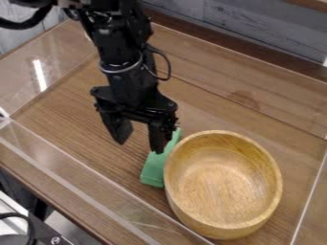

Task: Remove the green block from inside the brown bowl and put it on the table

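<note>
My arm comes down from the upper left of the view, black and cabled, with the wrist held vertical. My gripper (141,137) points straight down, its dark fingers (119,128) spread wide apart and holding nothing. It hangs just left of the brown bowl (225,182), fingertips low, beside the bowl's left rim.

Low clear acrylic walls (76,170) stand around the work surface; the near one runs along the front left and catches pale reflections. Beyond the far wall hangs a grey backdrop (262,29) with a faint block pattern. A black cable (26,15) loops in the top left corner. At the bottom left, outside the walls, some dark hardware (36,230) shows, too cropped to identify.
</note>
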### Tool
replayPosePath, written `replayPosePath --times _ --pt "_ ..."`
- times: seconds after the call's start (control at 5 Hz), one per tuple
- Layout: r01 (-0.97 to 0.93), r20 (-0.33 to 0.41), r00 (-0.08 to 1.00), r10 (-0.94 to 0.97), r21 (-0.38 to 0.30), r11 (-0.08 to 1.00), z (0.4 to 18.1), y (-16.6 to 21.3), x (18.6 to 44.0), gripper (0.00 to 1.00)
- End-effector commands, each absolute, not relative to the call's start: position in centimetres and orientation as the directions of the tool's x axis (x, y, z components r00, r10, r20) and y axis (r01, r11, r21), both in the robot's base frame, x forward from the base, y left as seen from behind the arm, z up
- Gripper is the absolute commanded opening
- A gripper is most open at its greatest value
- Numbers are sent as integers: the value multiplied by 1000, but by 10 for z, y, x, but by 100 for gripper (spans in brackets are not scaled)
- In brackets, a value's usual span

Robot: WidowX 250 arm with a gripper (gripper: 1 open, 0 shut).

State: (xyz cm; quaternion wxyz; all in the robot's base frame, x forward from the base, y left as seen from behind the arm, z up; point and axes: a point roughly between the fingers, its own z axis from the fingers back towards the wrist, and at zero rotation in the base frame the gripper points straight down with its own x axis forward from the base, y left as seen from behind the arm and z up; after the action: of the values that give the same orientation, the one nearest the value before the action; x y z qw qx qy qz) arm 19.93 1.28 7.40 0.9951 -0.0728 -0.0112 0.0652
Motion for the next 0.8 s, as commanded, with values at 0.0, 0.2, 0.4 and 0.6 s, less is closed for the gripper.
replayPosePath --times 0.0,0.2,0.4,0.6 --pt "-121 66 989 132 -151 981 84 12 213 100" --pt "-125 68 988 137 -156 980 81 10 214 100" --pt "-129 68 988 141 -161 979 80 8 215 100" --pt "-132 69 987 145 -167 977 80 7 216 100"
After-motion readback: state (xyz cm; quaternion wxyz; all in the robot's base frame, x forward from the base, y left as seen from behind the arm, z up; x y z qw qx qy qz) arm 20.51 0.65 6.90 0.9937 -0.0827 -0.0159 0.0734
